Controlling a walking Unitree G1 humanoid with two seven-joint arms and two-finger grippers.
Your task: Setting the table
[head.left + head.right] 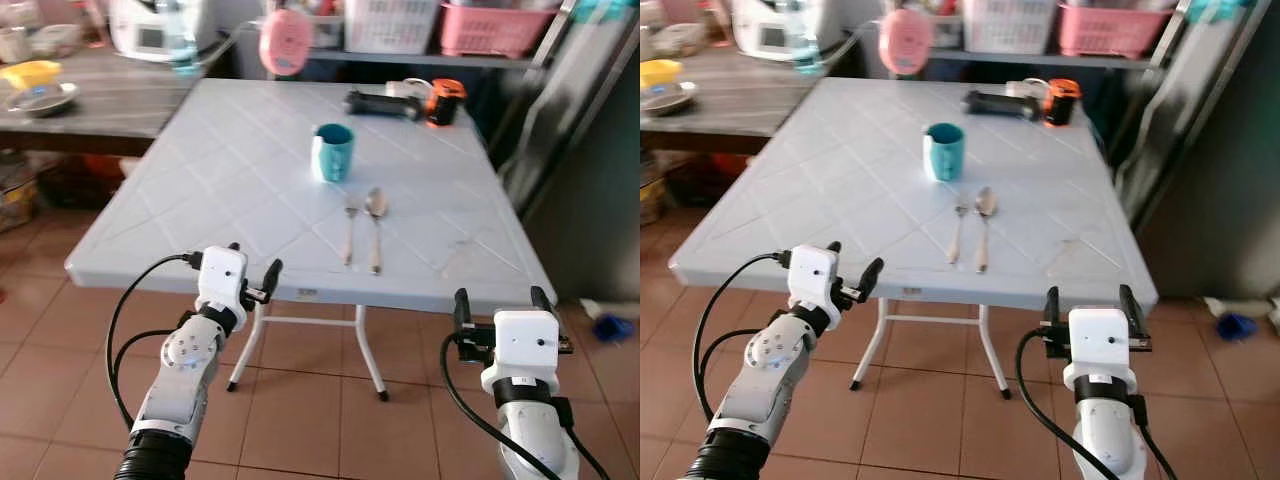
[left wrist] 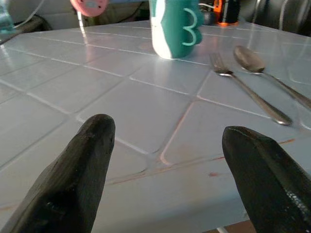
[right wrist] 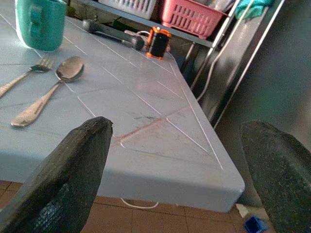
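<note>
I see both the left gripper (image 1: 254, 272) and right gripper (image 1: 497, 300) spread wide at bottom frame, with fork (image 1: 349, 233), spoon (image 1: 376, 222) and mug (image 1: 333, 152) mid-table beyond them.

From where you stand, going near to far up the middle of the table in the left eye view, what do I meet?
Table edge → fork and spoon side by side → teal mug → black tool beside an orange-and-black item at the far edge.
</note>
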